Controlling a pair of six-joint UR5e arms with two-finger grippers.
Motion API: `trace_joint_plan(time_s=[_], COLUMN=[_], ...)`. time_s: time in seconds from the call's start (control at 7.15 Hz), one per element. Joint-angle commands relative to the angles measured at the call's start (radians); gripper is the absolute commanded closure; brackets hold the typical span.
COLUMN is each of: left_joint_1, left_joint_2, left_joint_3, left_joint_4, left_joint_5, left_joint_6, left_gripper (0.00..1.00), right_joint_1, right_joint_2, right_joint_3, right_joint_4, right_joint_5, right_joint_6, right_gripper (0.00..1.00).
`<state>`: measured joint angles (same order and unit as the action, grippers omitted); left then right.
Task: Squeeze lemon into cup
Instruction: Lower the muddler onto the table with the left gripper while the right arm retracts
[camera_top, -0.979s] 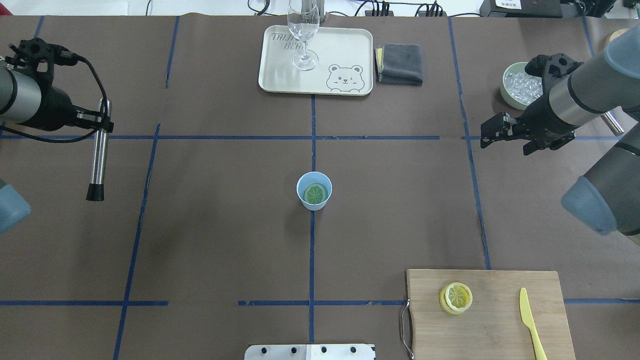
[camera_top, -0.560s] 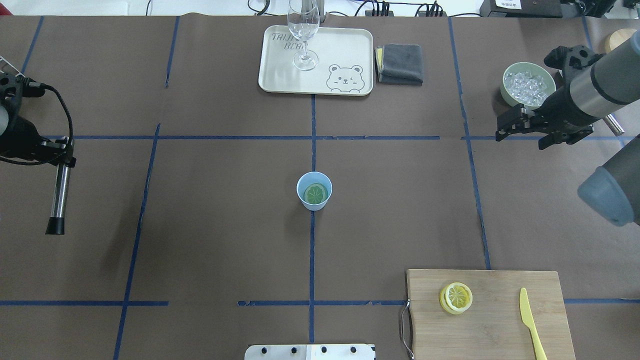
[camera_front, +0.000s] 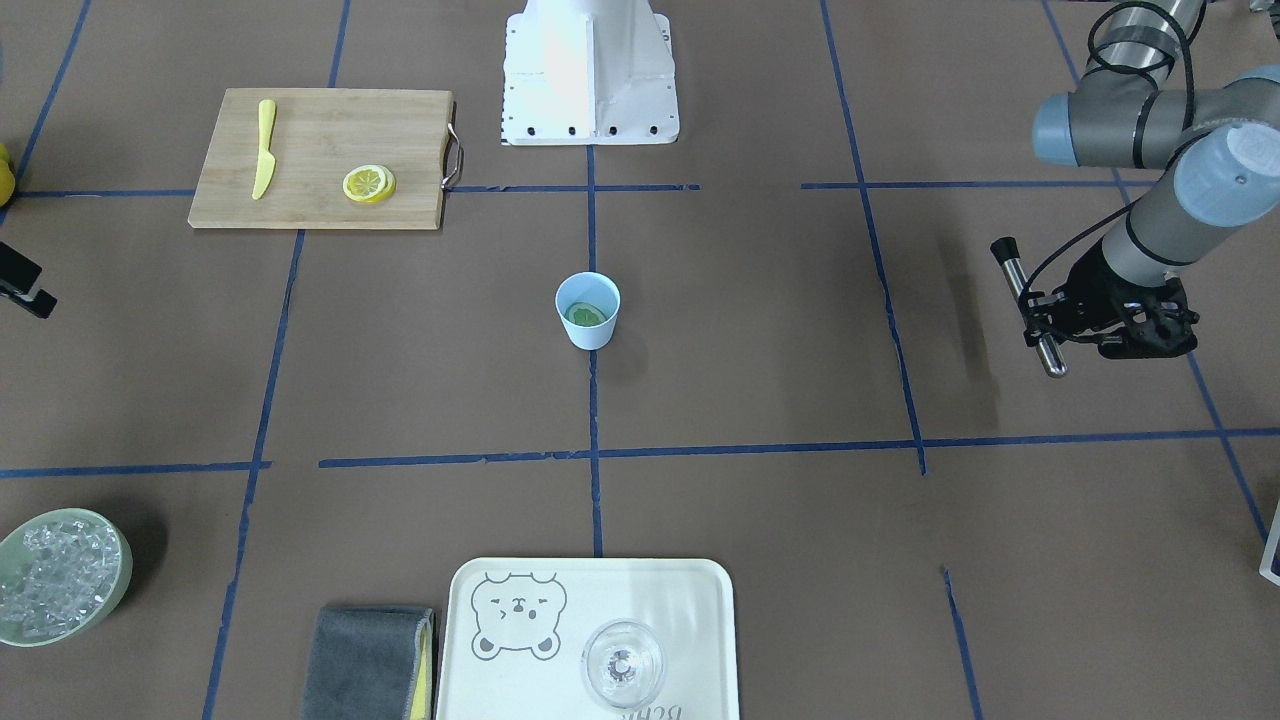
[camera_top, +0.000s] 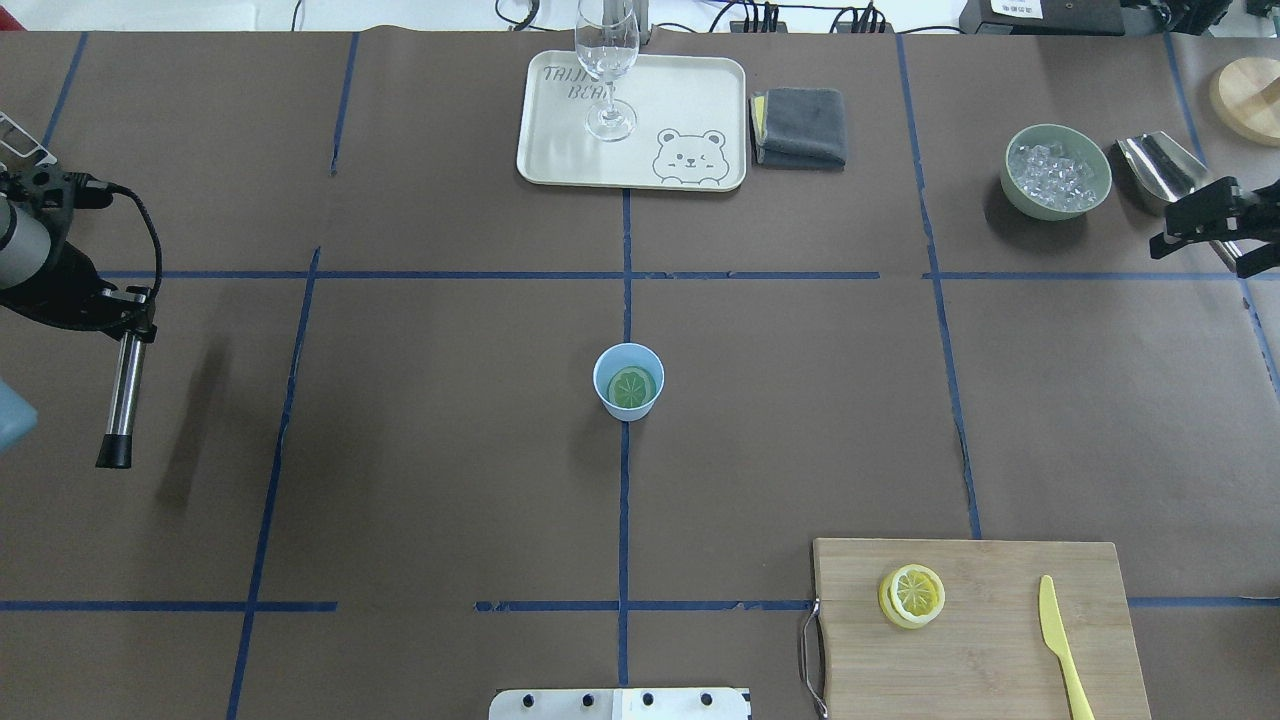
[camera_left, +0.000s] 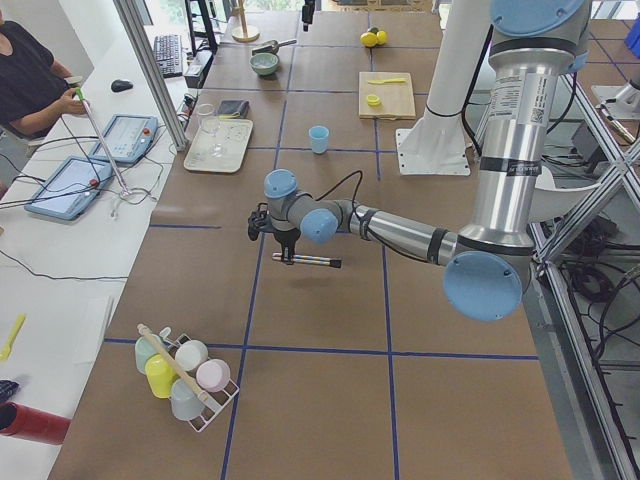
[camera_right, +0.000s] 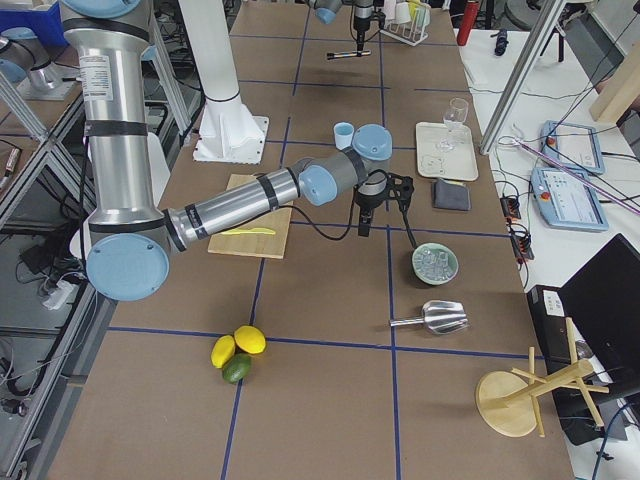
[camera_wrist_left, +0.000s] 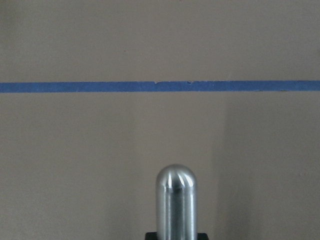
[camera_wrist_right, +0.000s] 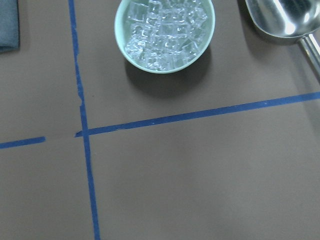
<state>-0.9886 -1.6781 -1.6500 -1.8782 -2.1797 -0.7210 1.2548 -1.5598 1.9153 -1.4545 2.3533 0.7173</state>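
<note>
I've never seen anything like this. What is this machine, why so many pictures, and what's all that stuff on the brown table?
It is a robot with two jointed arms, each ending in a two-finger gripper. The pictures show one moment from several cameras: one above and behind the robot, one facing it, one at each table end, and one on each wrist. The left gripper holds a metal rod above the table; the right gripper is open and empty near a green bowl of ice and a metal scoop. In the middle stands a light-blue cup with a greenish citrus slice inside. A wooden board carries yellow lemon slices and a yellow knife. A tray holds a wine glass, beside a grey cloth.
</note>
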Motion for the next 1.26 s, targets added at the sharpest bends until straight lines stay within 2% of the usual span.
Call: trace_joint_plan(time_s=[0.0,0.56,0.98,1.12], left_joint_1=[0.002,0.033,0.033,0.033], left_joint_2=[-0.031,-0.061,-0.057,-0.054], left_joint_3=[0.054,0.108,0.11,0.11], left_joint_4=[-0.001,0.011,0.014,0.014], left_joint_5=[0.0,-0.003,-0.003,-0.003], left_joint_6=[0.052,0.057,0.051,0.049], left_gripper=[1.0,1.0,1.0,0.62], right_joint_1=[0.047,0.051,0.055,0.055], right_joint_2=[-0.051,-0.052,-0.063,-0.063], right_joint_3=[-0.01,-0.025,-0.015,-0.019], right_joint_4=[-0.003,-0.003,-0.001,-0.001], right_joint_5=[0.004,0.003,0.004,0.004], right_joint_6=[-0.105,-0.127,-0.127,-0.125], right_gripper=[0.0,0.0,0.0,0.0])
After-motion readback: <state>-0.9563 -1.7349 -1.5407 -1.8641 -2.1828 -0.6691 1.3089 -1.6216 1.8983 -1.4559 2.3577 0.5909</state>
